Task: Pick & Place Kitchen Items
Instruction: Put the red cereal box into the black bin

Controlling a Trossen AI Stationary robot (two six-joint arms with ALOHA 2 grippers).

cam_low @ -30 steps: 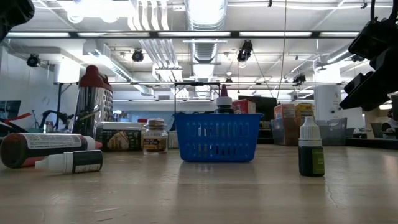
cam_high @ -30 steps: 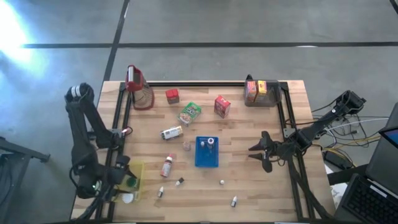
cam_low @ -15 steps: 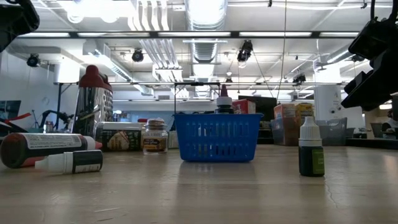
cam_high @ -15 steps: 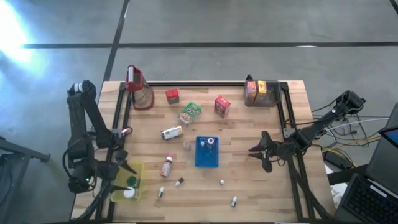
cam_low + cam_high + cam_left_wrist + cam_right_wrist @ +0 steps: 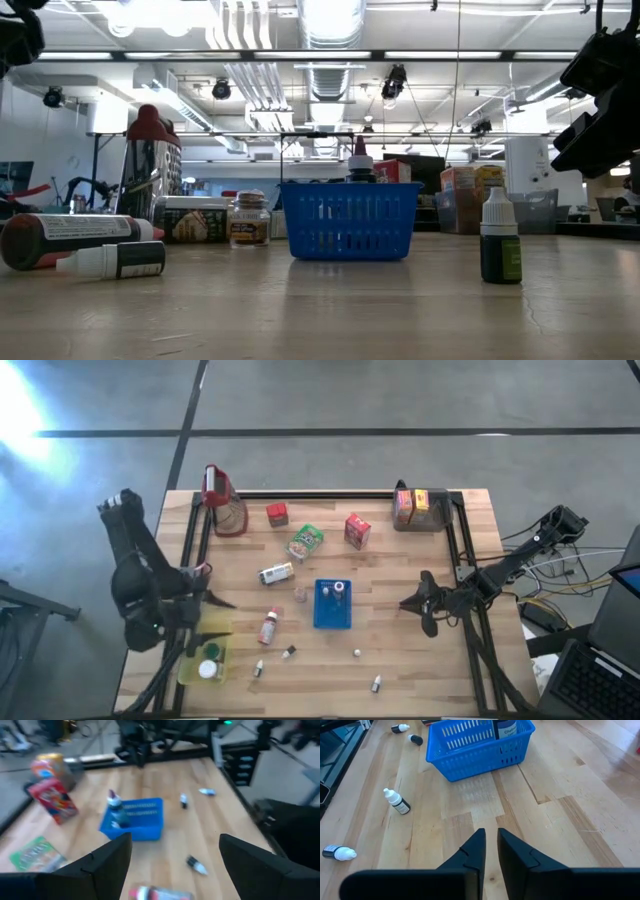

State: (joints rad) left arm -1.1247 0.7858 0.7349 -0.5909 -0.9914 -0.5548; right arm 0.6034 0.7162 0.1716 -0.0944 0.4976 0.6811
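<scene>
Kitchen items lie scattered on the wooden table (image 5: 400,660). They include red cartons (image 5: 277,514) (image 5: 357,531), a green packet (image 5: 305,542), a jar on its side (image 5: 276,573), a red-capped bottle (image 5: 268,627) and small white-capped bottles (image 5: 357,653) (image 5: 377,683). A blue basket (image 5: 333,610) stands mid-table with a bottle (image 5: 340,588) upright in it. My left gripper (image 5: 212,608) (image 5: 175,850) hovers open over the table's left side, beyond a yellow container (image 5: 203,657). My right gripper (image 5: 405,605) (image 5: 491,837) is above bare wood right of the basket, with its fingers together and nothing between them.
A metal grater with a red top (image 5: 222,500) stands at the far left. A clear bin (image 5: 420,508) with orange and yellow cartons is at the far right. Two jars with green and white lids stand in the yellow container. Dark frame rails (image 5: 455,560) run along both sides.
My left gripper has risen from over the yellow container and swung toward the far edge, and its aim has tipped up toward level. It stays open. My right gripper has kept its place, and its fingers have drawn together.
</scene>
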